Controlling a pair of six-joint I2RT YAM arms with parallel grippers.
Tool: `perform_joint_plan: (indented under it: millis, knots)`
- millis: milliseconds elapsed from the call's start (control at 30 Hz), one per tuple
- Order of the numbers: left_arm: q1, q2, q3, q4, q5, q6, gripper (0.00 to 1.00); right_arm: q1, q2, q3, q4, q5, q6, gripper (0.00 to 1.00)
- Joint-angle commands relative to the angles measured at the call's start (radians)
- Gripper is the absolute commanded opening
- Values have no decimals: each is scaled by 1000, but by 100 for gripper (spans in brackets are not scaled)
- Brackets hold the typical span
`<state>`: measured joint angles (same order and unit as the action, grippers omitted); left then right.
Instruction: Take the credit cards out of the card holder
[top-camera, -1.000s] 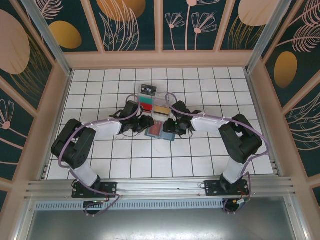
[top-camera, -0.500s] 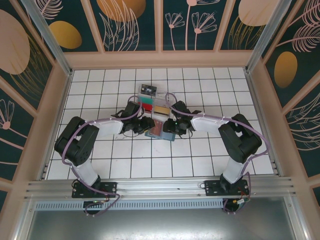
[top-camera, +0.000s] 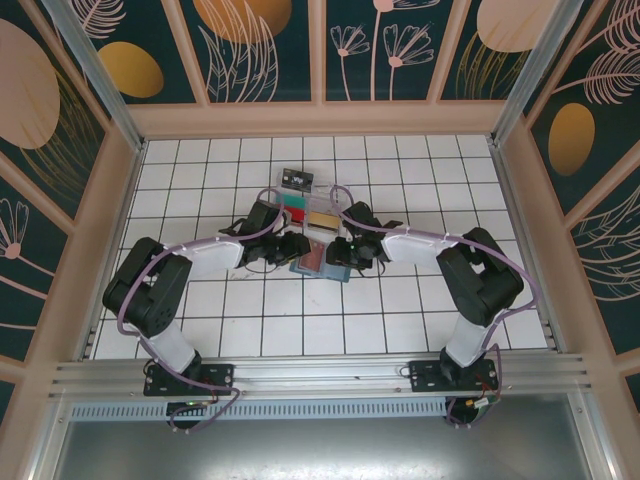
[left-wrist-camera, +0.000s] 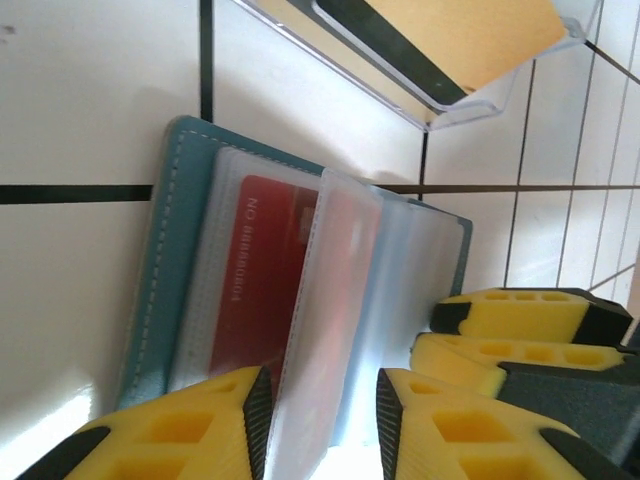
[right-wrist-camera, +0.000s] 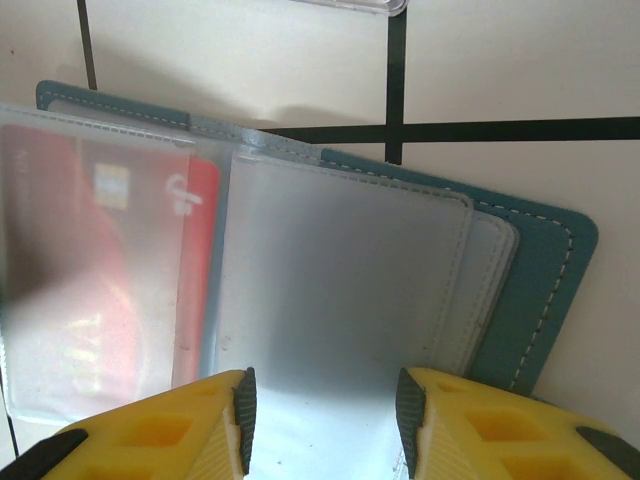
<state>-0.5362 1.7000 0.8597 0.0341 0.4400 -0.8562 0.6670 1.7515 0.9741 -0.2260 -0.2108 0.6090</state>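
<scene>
Straddling a clear plastic leaf of the card holder (left-wrist-camera: 165, 250), the left tool (left-wrist-camera: 320, 400) has its yellow pads spread. The leaf stands on edge between them, leaning toward one pad, with a gap still open on the other side. Just behind that leaf a red credit card (left-wrist-camera: 250, 280) sits inside its sleeve pocket. Opposite, the right tool (right-wrist-camera: 320, 400) is likewise spread, its two pads set over a flat, frosted leaf on the holder's other half; it pinches nothing. The teal cover with pale stitching (right-wrist-camera: 540, 280) shows past the leaves, and the red card (right-wrist-camera: 203, 260) lies to one side.

From overhead, both tools (top-camera: 290, 245) (top-camera: 338, 250) meet over the open holder (top-camera: 318, 264) at the middle of the white tiled counter (top-camera: 400, 320). A clear divided tray (top-camera: 310, 212) lies just beyond it, and a small black card (top-camera: 297, 180) farther back.
</scene>
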Motion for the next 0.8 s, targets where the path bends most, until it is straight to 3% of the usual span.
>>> perform_joint_plan:
  millis: [0, 267, 500, 767]
  knots:
    - [-4, -15, 6, 41, 70, 14, 36, -7, 43, -26, -9, -4, -5, 45]
    - [-14, -9, -11, 113, 124, -13, 36, -9, -21, -54, 56, -46, 2, 44]
    - [-40, 7, -23, 220, 162, -77, 37, -53, -220, -119, 138, -55, -46, 45]
    - [-70, 56, -39, 332, 195, -133, 38, -101, -412, -243, 250, -25, 8, 45]
